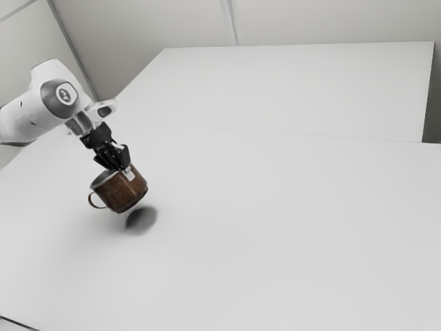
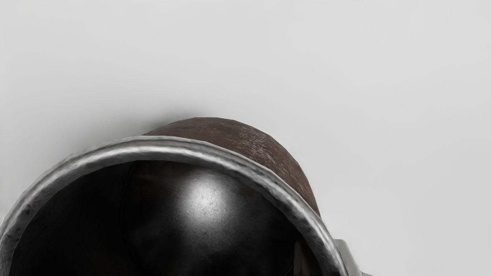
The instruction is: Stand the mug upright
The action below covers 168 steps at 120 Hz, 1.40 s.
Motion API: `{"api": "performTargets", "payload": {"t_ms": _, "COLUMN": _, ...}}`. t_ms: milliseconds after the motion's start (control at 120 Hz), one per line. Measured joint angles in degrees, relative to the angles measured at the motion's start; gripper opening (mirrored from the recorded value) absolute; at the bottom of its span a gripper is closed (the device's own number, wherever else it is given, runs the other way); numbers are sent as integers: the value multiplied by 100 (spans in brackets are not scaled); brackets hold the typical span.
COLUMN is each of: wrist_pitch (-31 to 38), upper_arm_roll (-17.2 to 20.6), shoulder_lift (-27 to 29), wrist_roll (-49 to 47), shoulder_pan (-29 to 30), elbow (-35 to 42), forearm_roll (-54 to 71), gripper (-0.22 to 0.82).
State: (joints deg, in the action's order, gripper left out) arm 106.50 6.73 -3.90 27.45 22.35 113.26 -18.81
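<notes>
Because the mug [image 1: 125, 192] hangs just below the gripper [image 1: 129, 173], clear of the table [image 1: 275, 221], its lean matters most: mouth toward the exterior view's upper left, base toward its lower right. I'd judge that base wants levelling before it is set down. The gripper is closed to the thickness of the mug's wall, pinching it at the rim [image 2: 174, 147]; the wrist view shows one fingertip inside, the other outside. From the side, the handle [image 1: 94, 201] and the separate shadow [image 1: 141, 220] appear too.
</notes>
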Motion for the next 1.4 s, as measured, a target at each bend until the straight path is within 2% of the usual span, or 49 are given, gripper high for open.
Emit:
{"api": "performTargets", "payload": {"t_ms": 100, "wrist_pitch": 318, "upper_arm_roll": -297, "shoulder_lift": 30, "wrist_roll": -169, "shoulder_pan": -618, "elbow": 25, "forearm_roll": 497, "gripper": -17}}
{"api": "performTargets", "payload": {"t_ms": 192, "wrist_pitch": 530, "upper_arm_roll": -391, "shoulder_lift": 53, "wrist_roll": -368, "shoulder_pan": -999, "elbow": 44, "forearm_roll": 944, "gripper": -17}}
{"api": "performTargets", "payload": {"t_ms": 283, "wrist_pitch": 801, "upper_arm_roll": -557, "shoulder_lift": 256, "wrist_roll": -609, "shoulder_pan": -1490, "elbow": 394, "forearm_roll": 1389, "gripper": -17}}
{"api": "performTargets", "payload": {"t_ms": 667, "wrist_pitch": 1474, "upper_arm_roll": -604, "shoulder_lift": 208, "wrist_roll": -1724, "shoulder_pan": -2780, "elbow": 637, "forearm_roll": 2078, "gripper": -18}}
{"api": "performTargets", "payload": {"t_ms": 758, "wrist_pitch": 1565, "upper_arm_roll": -610, "shoulder_lift": 71, "wrist_roll": -1960, "shoulder_pan": -2817, "elbow": 595, "forearm_roll": 2097, "gripper": -18}}
{"api": "performTargets", "payload": {"t_ms": 925, "wrist_pitch": 1847, "upper_arm_roll": -620, "shoulder_lift": -180, "wrist_roll": -2336, "shoulder_pan": -2445, "elbow": 570, "forearm_roll": 2313, "gripper": -17}}
{"api": "performTargets", "payload": {"t_ms": 1400, "wrist_pitch": 2137, "upper_arm_roll": -608, "shoulder_lift": -599, "wrist_roll": -3053, "shoulder_pan": -2594, "elbow": 440, "forearm_roll": 2487, "gripper": -17}}
